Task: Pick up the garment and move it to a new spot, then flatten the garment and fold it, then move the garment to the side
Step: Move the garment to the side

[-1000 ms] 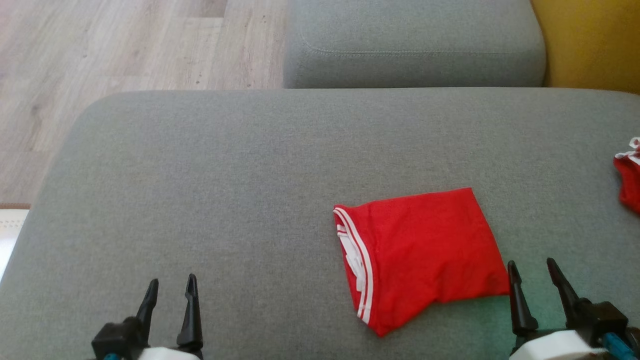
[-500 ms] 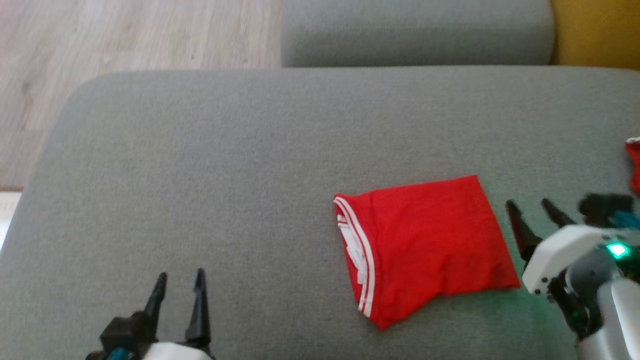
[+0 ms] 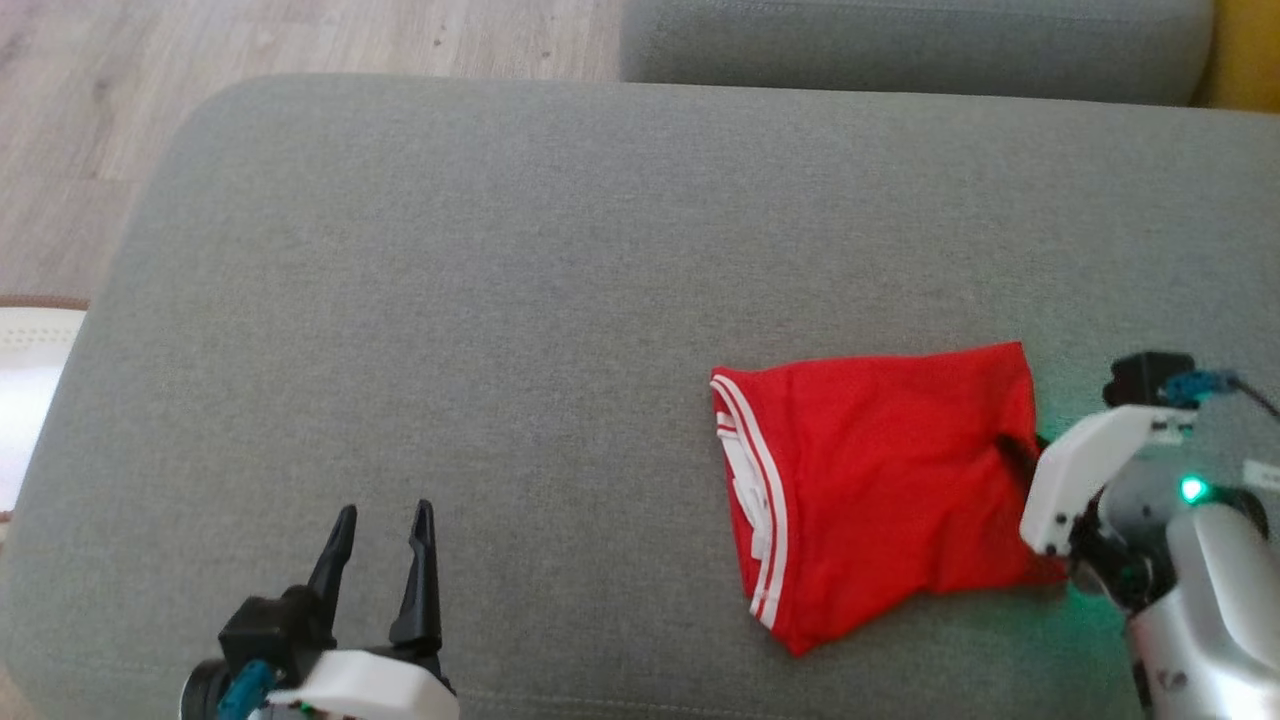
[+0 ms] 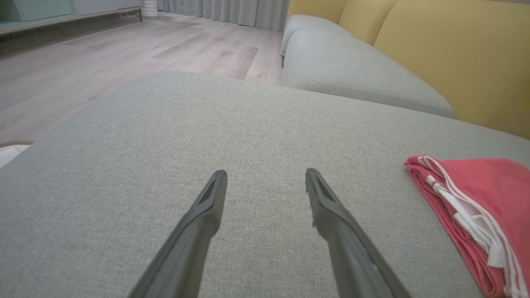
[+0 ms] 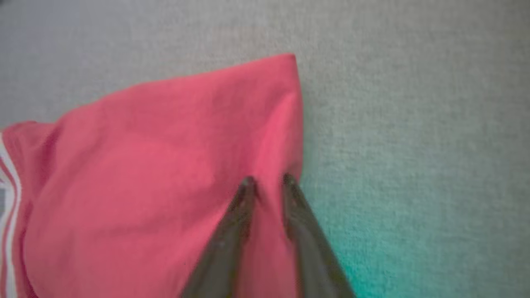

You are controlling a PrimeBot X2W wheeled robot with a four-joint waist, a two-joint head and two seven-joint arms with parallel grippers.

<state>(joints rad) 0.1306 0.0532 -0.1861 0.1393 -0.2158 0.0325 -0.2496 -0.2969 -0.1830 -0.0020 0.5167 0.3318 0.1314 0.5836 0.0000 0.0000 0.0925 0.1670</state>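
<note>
A folded red garment (image 3: pixel 880 480) with white stripes along its left hem lies flat on the grey cushion (image 3: pixel 500 300), right of centre. My right gripper (image 3: pixel 1015 452) reaches in from the right and presses down on the garment's right edge. In the right wrist view its fingers (image 5: pixel 247 194) stand close together, with a narrow ridge of the red garment (image 5: pixel 145 165) pinched between them. My left gripper (image 3: pixel 380 520) hovers open over bare cushion at the lower left, well apart from the garment (image 4: pixel 476 194), which lies to the right of the left gripper (image 4: pixel 265 178).
A second grey cushion (image 3: pixel 900 40) sits beyond the far edge, with a yellow backrest (image 4: pixel 434 49) to its right. Wooden floor (image 3: pixel 90 120) lies past the cushion's left edge, and a pale rug (image 3: pixel 30 380) sits at the far left.
The camera has shifted. My right arm moved in from the lower right, swung left onto the garment's right edge, and its fingers closed together. The left gripper stays open.
</note>
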